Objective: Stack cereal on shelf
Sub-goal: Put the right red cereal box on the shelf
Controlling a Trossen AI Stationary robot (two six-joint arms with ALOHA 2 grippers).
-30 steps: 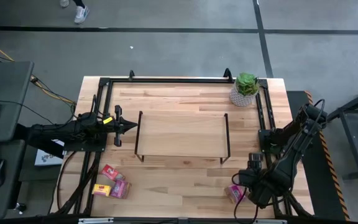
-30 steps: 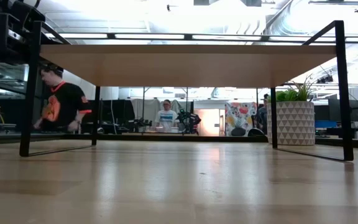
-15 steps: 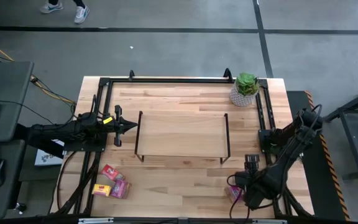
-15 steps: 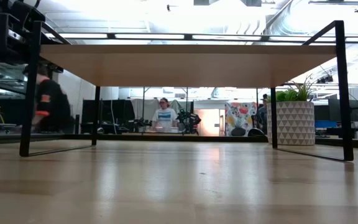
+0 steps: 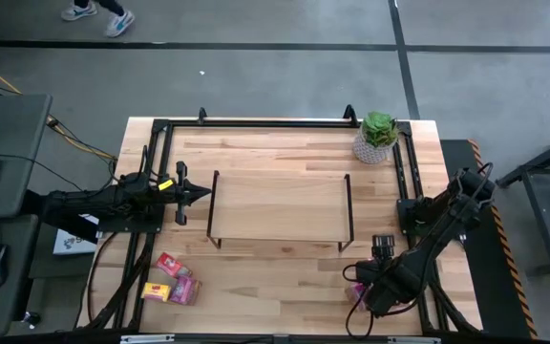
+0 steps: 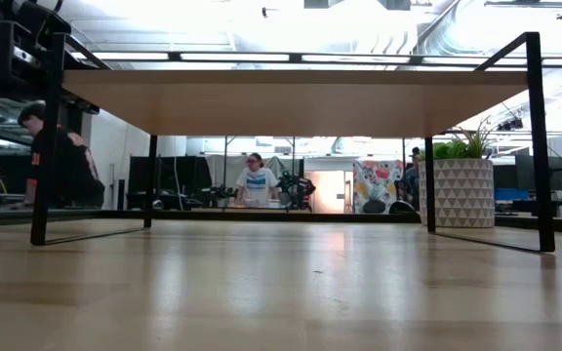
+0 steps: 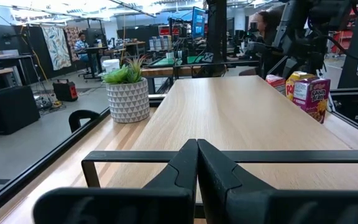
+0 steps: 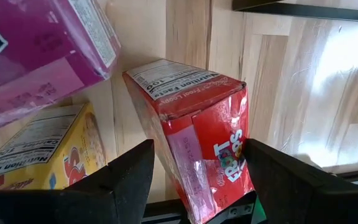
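Observation:
My right gripper (image 5: 372,287) hangs open, pointing down, over a cluster of cereal boxes near the table's front right. In the right wrist view its fingers (image 8: 126,180) stand on either side of a red box (image 8: 197,118), with a magenta box (image 8: 36,43) and a yellow box (image 8: 42,149) beside it. I cannot tell whether the fingers touch the red box. More cereal boxes (image 5: 172,284) lie on the table at the front left. The shelf (image 5: 280,205) stands on its wire legs mid-table with nothing on it. My left gripper (image 5: 194,194) waits shut at the table's left, level with the shelf.
A potted plant (image 5: 378,137) stands at the table's far right corner. A black frame (image 5: 256,122) runs around the tabletop. People move about in the room beyond the table (image 6: 257,180). Bare wood lies between the shelf and the table's near edge.
My right gripper has sunk and drifted toward the table's left, coming over the front-right boxes so that its wrist now covers most of the pink box. The gap between its fingers has not changed.

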